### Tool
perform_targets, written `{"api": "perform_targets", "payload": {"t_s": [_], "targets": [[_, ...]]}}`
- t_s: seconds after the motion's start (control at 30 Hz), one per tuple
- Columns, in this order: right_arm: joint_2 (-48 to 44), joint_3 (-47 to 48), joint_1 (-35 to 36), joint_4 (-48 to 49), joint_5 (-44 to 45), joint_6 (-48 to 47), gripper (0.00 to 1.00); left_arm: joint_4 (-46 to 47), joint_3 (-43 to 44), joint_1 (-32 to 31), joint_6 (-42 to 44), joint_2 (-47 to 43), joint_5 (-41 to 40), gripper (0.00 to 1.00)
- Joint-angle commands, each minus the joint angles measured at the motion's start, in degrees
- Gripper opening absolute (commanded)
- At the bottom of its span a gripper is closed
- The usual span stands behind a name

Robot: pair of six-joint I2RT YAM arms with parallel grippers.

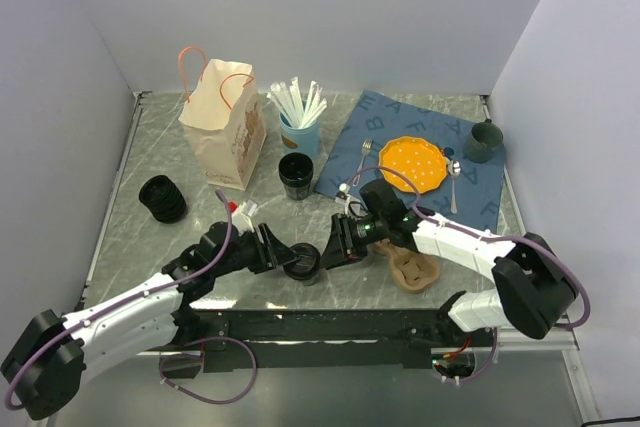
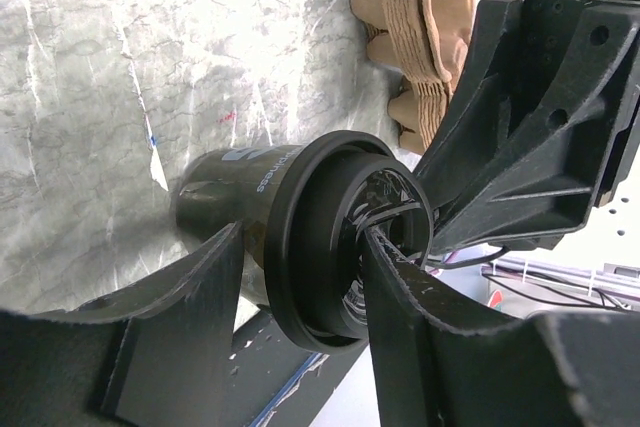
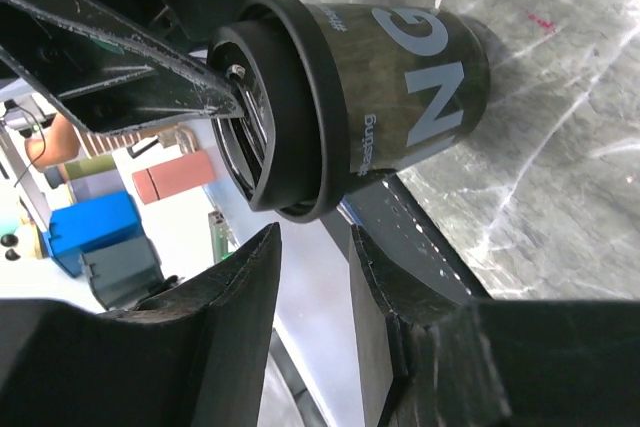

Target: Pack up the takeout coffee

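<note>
Located takeout coffee (image 1: pixel 303 262) low centre of the overhead frame, lid on, apparently standing on the desk (image 1: pixel 130 237) close to its near edge. Found left tool (image 2: pixel 302 247) closing on it: one finger either side of the lid rim, not yet gripping in the left wrist view. Noted right tool (image 3: pixel 312 237) just beside the coffee, on the right-hand side in the overhead frame, fingers parted with nothing between them. Spotted paper bag (image 1: pixel 225 127) upright at upper left, handles up, well apart from the coffee; cannot see inside. Between the two, a lidless black cup (image 1: pixel 296 175) and a blue straw cup (image 1: pixel 300 135). Judged as early stage: grasp not yet made, no lift evident, coffee not yet anywhere near the bag. Left to do, by estimate: finish the grasp, raise the coffee, carry toward upper left past the lidless black cup, lower upright through the bag mouth, release.
</note>
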Motion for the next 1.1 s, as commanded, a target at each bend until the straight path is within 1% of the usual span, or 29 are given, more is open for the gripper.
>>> {"api": "perform_targets", "payload": {"t_s": [0.0, 0.13, 0.23, 0.33, 0.5, 0.7, 0.9, 1.07], "targets": [[1.86, 0.65, 1.25, 3.88, 1.63, 2.20, 0.41, -5.59, -1.43, -0.50, 0.57, 0.19, -1.72, 0.52], [3.97, 0.56, 1.25, 4.14, 3.39, 2.99, 0.39, -5.68, -1.26, -0.50, 0.66, 1.33, -1.90, 0.52], [5.29, 0.39, 1.16, 3.35, 5.67, 2.73, 0.35, -5.51, -1.43, -0.67, 0.40, 2.47, -1.98, 0.51], [6.61, 0.39, 0.73, 1.86, 7.96, 1.33, 0.28, -6.03, -1.43, -1.02, -0.13, 3.09, -2.60, 0.50], [9.86, 1.97, -1.29, -1.39, 10.42, -2.27, 0.23, -7.44, -1.70, -1.47, -1.71, 2.31, -4.53, 0.50], [12.85, 4.60, -2.26, -4.99, 11.48, -6.58, 0.23, -9.90, -2.84, -2.17, -5.13, -0.41, -6.46, 0.49], [14.96, 13.02, -3.23, -11.05, 11.66, -11.68, 0.29, -11.22, -2.23, -2.70, -7.16, -1.56, -6.99, 0.50], [17.42, 17.79, -3.32, -14.05, 11.39, -14.49, 0.32, -10.52, -1.87, -3.57, -9.18, -0.69, -7.26, 0.51]]}}
